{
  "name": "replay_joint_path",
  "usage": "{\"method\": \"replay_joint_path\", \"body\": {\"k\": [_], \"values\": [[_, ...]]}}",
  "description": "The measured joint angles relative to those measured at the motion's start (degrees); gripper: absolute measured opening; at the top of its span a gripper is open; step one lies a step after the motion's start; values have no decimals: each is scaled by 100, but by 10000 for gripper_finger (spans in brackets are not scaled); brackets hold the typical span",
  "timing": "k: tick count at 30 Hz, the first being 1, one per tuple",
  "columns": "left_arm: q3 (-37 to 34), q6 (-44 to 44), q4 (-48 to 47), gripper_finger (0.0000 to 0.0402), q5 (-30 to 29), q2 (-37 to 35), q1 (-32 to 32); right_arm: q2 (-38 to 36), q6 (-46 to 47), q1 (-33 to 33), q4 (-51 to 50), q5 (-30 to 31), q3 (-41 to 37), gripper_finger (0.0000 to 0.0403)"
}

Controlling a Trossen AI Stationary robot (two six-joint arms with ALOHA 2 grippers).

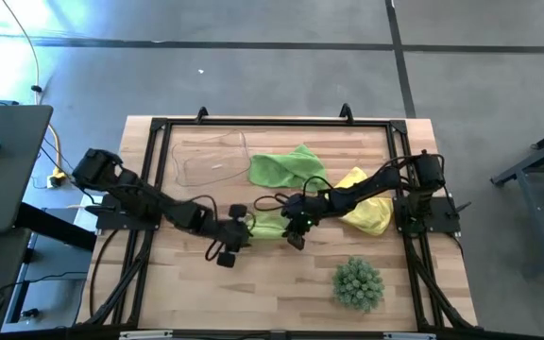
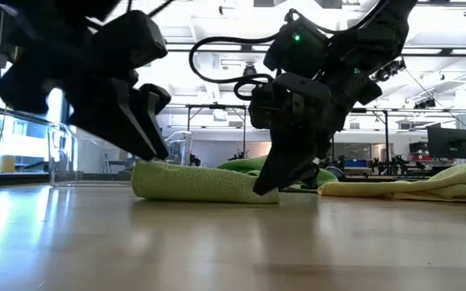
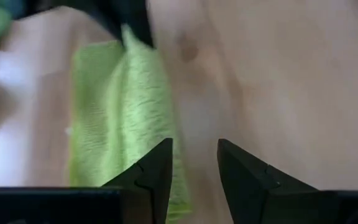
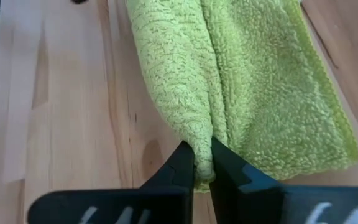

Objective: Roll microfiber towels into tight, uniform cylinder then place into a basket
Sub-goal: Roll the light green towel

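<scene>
At counter centre, half-rolled lime towel (image 4: 229,81). Right tool (image 4: 202,163) clamped on its fold; left tool (image 3: 194,165) apart beside its edge. Rolling step underway; next, left regrips.

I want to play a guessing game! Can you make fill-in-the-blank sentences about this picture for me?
1. The right gripper has its fingers pinched on a lime green ____.
2. The left gripper has its fingers ____ beside that towel.
3. The loose towel under the right arm is ____.
4. The spiky plant sits on the ____.

Answers: towel; open; yellow; table
</scene>
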Motion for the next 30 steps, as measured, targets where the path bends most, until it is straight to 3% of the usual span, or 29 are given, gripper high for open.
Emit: {"method": "replay_joint_path", "body": {"k": [4,9,12,18,22,25,30], "values": [[5,-15,39,117,-858,277,-144,0,3,0,7,-2,-2,12],[6,-276,49,117,-942,561,-80,0,-60,0,67,3,-6,15],[15,-686,45,117,-860,662,73,-5,-383,0,75,33,-7,39],[42,-1667,-178,117,443,656,623,-92,-1199,-15,-232,-123,156,113],[40,-2208,-198,117,1256,650,977,-329,-1806,-9,-1091,-107,479,135],[39,-2556,-196,117,1658,649,1194,-501,-2306,88,-1835,256,730,137],[36,-2971,-185,117,1943,658,1417,-632,-2917,463,-2439,1381,1034,137]]}}
